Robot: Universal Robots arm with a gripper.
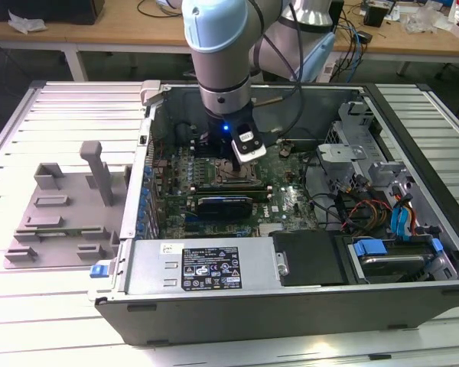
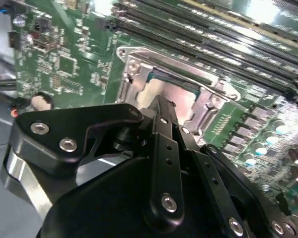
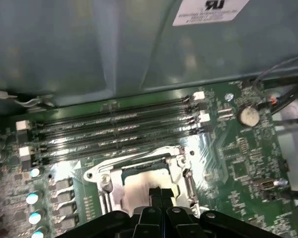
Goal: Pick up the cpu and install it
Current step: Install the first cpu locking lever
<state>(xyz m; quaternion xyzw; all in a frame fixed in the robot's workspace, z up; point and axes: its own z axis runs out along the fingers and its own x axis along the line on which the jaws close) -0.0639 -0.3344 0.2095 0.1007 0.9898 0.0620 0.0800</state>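
Arm reaching down into open computer case (image 1: 291, 306), gripper (image 3: 161, 196) hanging directly over CPU socket (image 3: 139, 168) on green motherboard (image 3: 238, 153). Fingers (image 2: 161, 116) appearing drawn close together, tips at cpu (image 2: 154, 91); actual grip not discernible. Silver cpu sitting inside metal socket frame (image 2: 134, 69), partly hidden by fingers in both wrist views. Memory slots (image 3: 114, 129) running just beside socket. In exterior view, grey plastic tray (image 1: 61, 214) resting outside case toward exterior view's left, well apart from gripper.
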